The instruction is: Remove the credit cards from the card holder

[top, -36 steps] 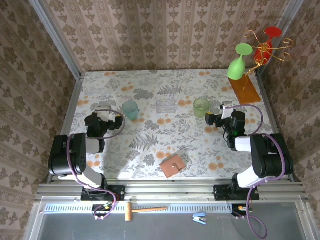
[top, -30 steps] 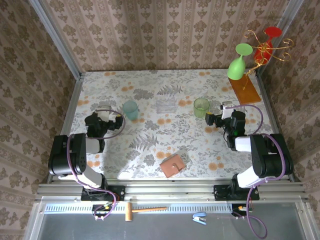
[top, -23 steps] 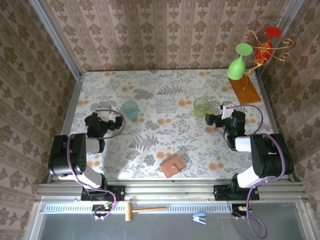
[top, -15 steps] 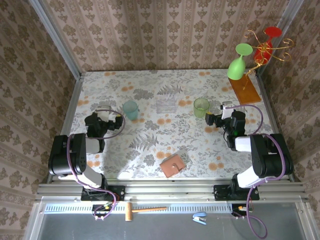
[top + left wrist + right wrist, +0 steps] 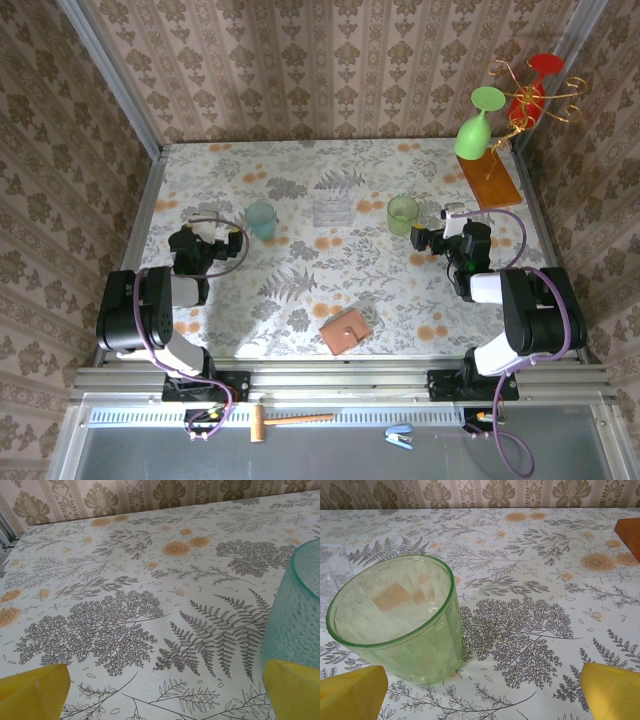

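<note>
Top external shows the card holder [image 5: 345, 331] folded by the near edge of the desk [image 5: 300, 180], left pincer [image 5: 236, 240] and right pincer [image 5: 418, 240] spread wide, empty; advise pinning one flap before unfolding.

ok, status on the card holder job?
Left gripper, right gripper open, empty. Card holder folded shut near the front edge, untouched. Teal cup, green cup sit at the grippers, far from it.

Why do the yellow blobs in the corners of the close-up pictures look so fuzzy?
Left wrist view: the yellow fingertips sit very near the lens, so their edges blur; the tablecloth is sharp. Right wrist view: same soft fingertips, crisp green cup.
</note>
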